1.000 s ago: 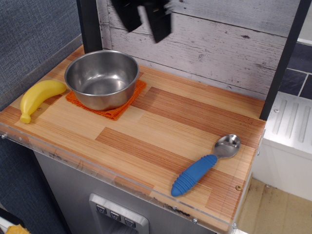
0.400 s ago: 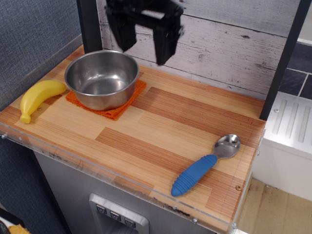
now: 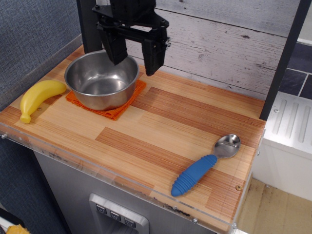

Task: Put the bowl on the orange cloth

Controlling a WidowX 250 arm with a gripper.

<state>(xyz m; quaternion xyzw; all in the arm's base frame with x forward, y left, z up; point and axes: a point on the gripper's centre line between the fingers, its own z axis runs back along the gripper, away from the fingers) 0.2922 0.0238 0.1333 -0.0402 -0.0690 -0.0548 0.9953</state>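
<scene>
Your steel bowl (image 3: pixel 101 80) sits on the orange cloth (image 3: pixel 113 103) near the table's back left corner; your gripper (image 3: pixel 133 65) hangs above it, jaws wide open

Shiny polished steel bowl (image 3: pixel 102 79) on fuzzy orange cloth (image 3: pixel 113 106). Smooth, faintly glossy yellow plastic banana (image 3: pixel 38 98). Striped wood-grain worktop (image 3: pixel 161 131), matt, edged in clear plastic. Spoon (image 3: pixel 205 164): bright metal head, ribbed blue handle. Matt black claw (image 3: pixel 132 55). Rough whitewashed plank wall (image 3: pixel 219 44).
</scene>
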